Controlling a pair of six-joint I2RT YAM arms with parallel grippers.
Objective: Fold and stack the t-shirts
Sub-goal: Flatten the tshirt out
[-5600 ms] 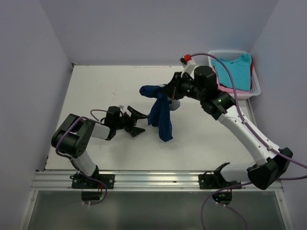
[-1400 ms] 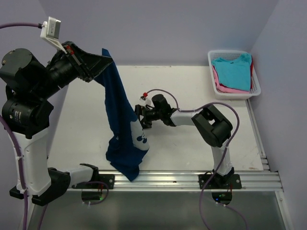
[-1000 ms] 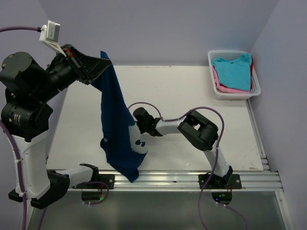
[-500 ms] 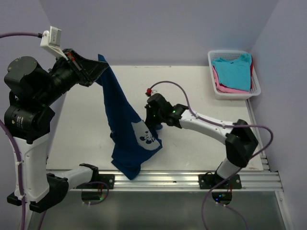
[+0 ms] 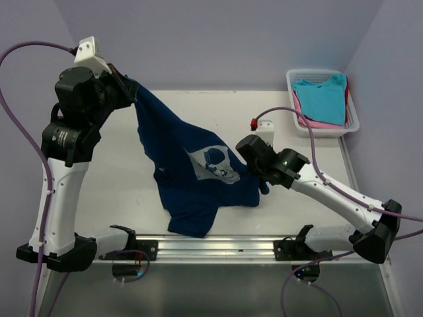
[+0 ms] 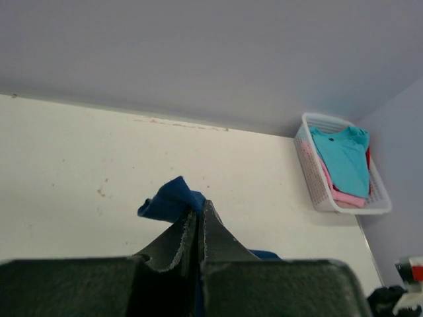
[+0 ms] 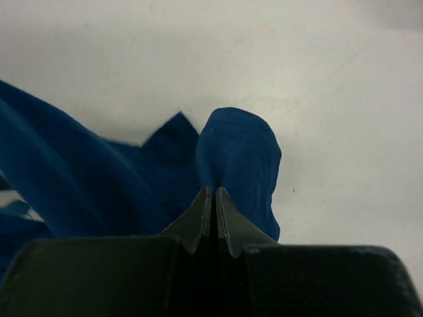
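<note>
Over the white table (image 5: 317, 142), lilac-walled, left hand (image 6: 199, 210) and right hand (image 7: 213, 193) clamp the navy t-shirt (image 5: 198, 191).

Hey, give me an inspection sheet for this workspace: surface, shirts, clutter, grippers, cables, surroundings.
Surface: white table, a few faint scuffs.
Job's things: navy t-shirt stretched between both grippers, print facing up, lower part draped near the front; turquoise t-shirt on top of a pink t-shirt in the white basket, far right corner.
Clutter: nothing seen.
Grippers: left gripper raised, jaws shut on the navy shirt's upper corner; right gripper low, jaws shut on its right edge.
Cables: purple cables loop off both arms.
Surroundings: lavender walls on three sides; metal rail along the front.
</note>
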